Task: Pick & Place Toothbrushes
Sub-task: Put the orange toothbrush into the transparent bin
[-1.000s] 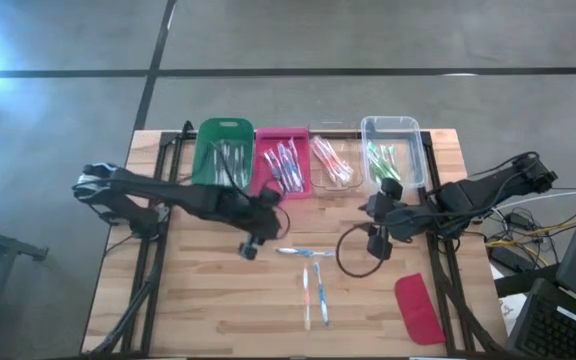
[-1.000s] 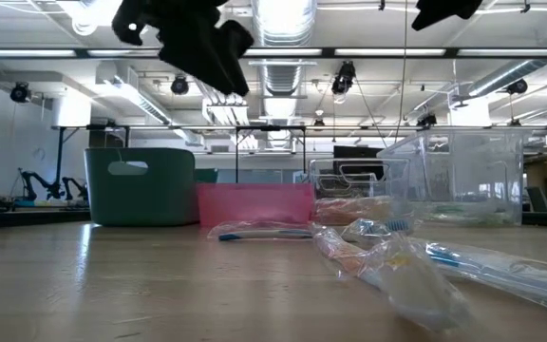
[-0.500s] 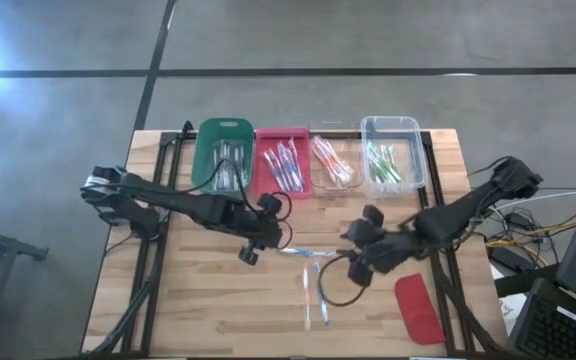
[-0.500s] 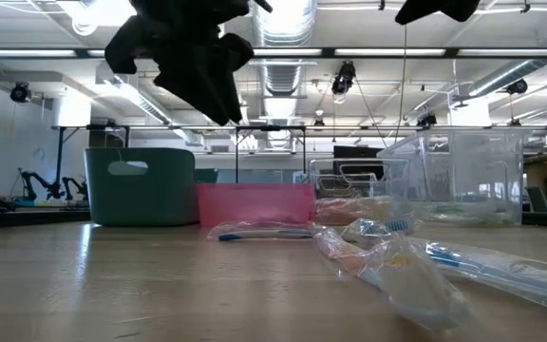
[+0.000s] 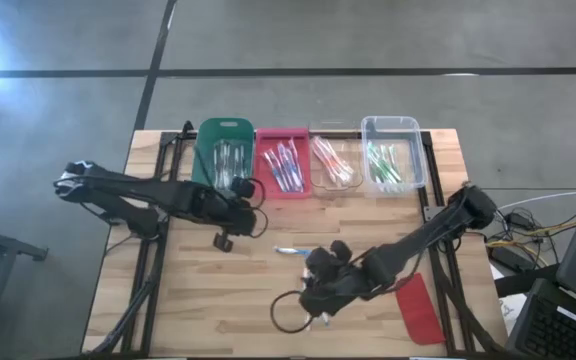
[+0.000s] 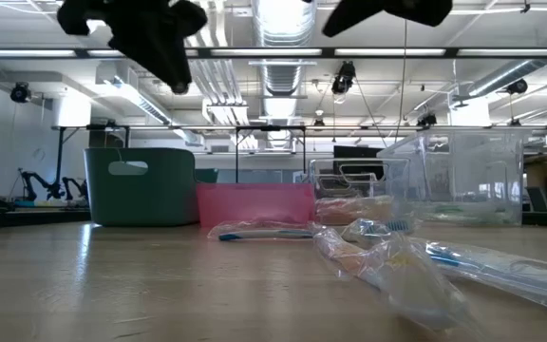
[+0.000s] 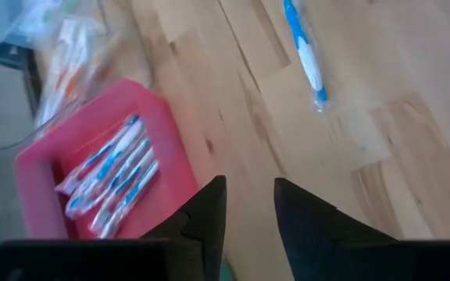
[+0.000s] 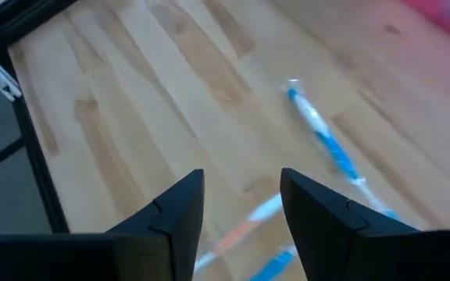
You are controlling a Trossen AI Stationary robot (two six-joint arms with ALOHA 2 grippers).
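Moved: the right pincer (image 5: 320, 290) is sweeping from beside the clear bin to the loose wrapped plastic toothbrushes (image 8: 319, 133) at mid-table; the left pincer (image 5: 223, 238) is retreating toward the green tub (image 5: 222, 155).
Pincers: both are standing open, empty.
Toothbrushes: lying flat on the wooden table (image 5: 208, 300), others sorted in bins.
Advice: it is likely best straddling one handle crosswise.
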